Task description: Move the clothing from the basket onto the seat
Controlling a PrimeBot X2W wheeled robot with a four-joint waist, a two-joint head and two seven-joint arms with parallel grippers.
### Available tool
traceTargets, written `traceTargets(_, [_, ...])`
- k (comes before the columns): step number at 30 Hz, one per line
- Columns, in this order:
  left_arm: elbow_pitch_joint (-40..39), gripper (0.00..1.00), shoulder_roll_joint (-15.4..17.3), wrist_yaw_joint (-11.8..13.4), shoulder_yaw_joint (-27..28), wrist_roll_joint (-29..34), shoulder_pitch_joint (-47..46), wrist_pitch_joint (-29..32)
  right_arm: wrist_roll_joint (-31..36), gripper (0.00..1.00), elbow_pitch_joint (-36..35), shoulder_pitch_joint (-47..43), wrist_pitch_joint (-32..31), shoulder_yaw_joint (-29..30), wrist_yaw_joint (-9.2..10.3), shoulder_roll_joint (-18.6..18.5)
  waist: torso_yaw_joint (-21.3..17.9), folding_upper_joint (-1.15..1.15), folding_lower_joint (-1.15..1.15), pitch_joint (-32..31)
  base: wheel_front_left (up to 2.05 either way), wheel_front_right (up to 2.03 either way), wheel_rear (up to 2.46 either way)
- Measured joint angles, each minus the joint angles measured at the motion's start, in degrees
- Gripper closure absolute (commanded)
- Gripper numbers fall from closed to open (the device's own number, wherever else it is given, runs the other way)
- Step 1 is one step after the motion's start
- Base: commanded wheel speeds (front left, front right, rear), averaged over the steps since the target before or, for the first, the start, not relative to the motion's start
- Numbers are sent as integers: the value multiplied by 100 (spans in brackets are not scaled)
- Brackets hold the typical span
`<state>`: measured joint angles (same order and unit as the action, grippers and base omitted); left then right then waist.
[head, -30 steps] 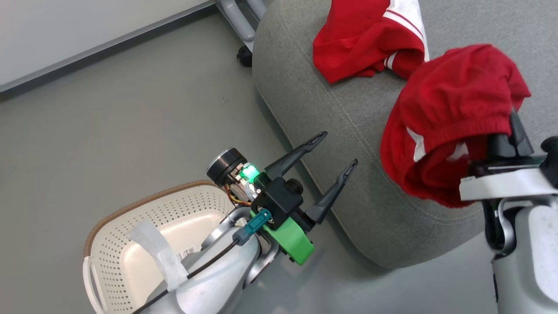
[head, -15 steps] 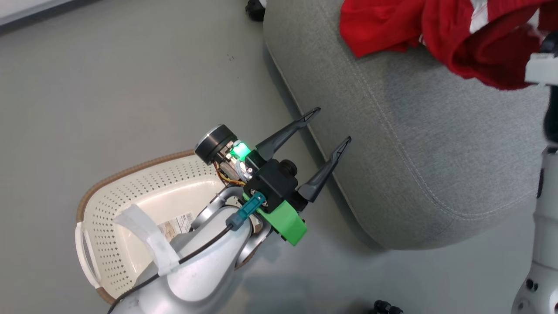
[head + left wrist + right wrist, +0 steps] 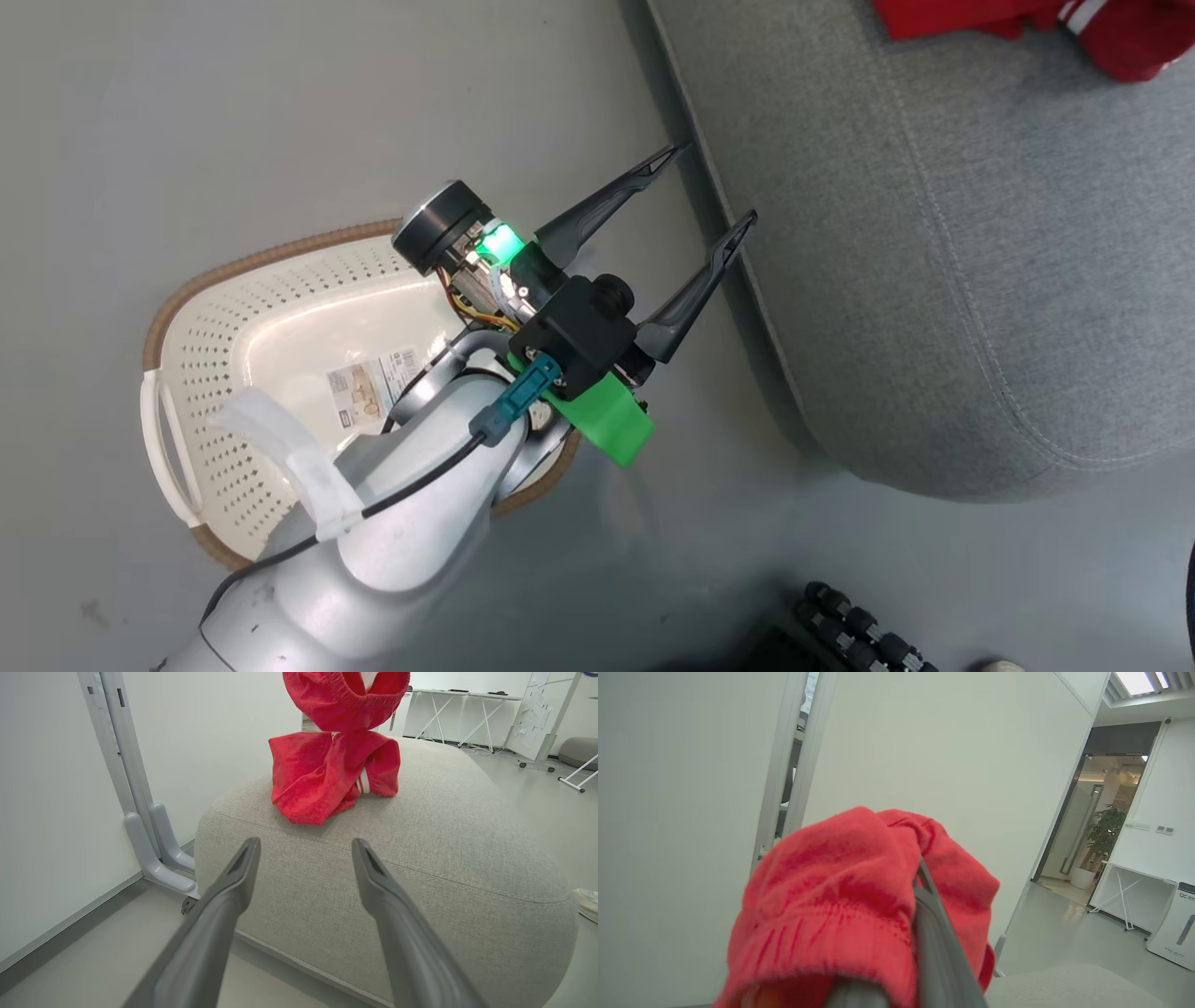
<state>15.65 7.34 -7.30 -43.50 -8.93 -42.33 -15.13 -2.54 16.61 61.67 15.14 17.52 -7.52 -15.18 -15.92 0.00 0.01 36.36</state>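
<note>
Head cam top-down, L wrist cam low, level; shared: seat point(image 3: 934, 280)

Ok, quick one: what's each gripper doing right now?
Left gripper: open, fingers spread, holding nothing.
Right gripper: shut on the red shorts.

basket point(image 3: 198, 373) label point(image 3: 372, 394) unreadable, no legible txt

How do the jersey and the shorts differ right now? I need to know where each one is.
The jersey lies crumpled on the seat; the shorts are held up above it, pinched in the shut right hand. The jersey shows white striped trim; the shorts show a gathered elastic waistband. Both are bright red and out of the basket.
</note>
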Motion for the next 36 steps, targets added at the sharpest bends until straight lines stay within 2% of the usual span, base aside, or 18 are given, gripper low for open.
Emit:
traceTargets(12, [-46,0,37,0,23,78,-110,0,296,100,1640,225,0,25,0,-214,324,0,0,636,0,0,0])
traceTargets(24, [-94,0,69,2,116,91,-141,0,308,100,2483,-262,0,279,0,-123,430,0,0,722,0,0,0])
traceTargets(25, [-93,0,74,8,132,91,-140,0,308,96,2477,-292,0,293,1,-102,428,0,0,702,0,0,0])
traceTargets(27, [-102,0,88,25,176,91,-140,0,307,11,2410,-311,0,303,0,-65,419,0,0,655,0,0,0])
traceTargets(28, [-105,0,99,34,211,90,-137,0,304,0,2348,-335,0,299,0,-37,413,0,0,623,0,0,0])
traceTargets(36, [-157,0,107,135,470,-59,118,0,200,0,1794,-1110,0,87,0,35,388,0,0,189,0,0,0])
